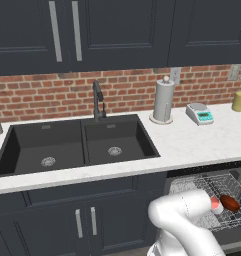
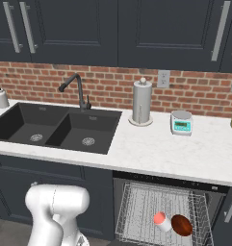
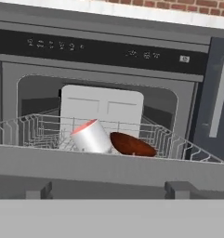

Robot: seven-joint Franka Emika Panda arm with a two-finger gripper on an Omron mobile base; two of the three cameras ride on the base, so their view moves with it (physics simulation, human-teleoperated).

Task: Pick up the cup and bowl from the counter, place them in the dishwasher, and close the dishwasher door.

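The dishwasher (image 3: 108, 51) stands open under the white counter (image 1: 192, 142), its wire rack (image 2: 153, 202) pulled out. In the rack the cup (image 3: 90, 135) lies tipped over, pale outside and pinkish-red inside, touching the dark reddish-brown bowl (image 3: 132, 145) on its right. The two also sit side by side in the base views: cup (image 1: 215, 204) and bowl (image 1: 230, 202), cup (image 2: 161, 221) and bowl (image 2: 181, 224). My gripper (image 3: 108, 190) is low in front of the rack, open and empty, fingers wide apart. A grey slab across the hand view looks like the lowered dishwasher door (image 3: 108, 165).
A black double sink (image 1: 77, 145) with a faucet (image 1: 97, 100) is set into the counter's left. A paper towel holder (image 1: 163, 102), a small scale (image 1: 200, 114) and an olive-yellow cylinder (image 1: 239, 101) stand at the back. A handled navy cabinet door (image 3: 220, 102) flanks the dishwasher.
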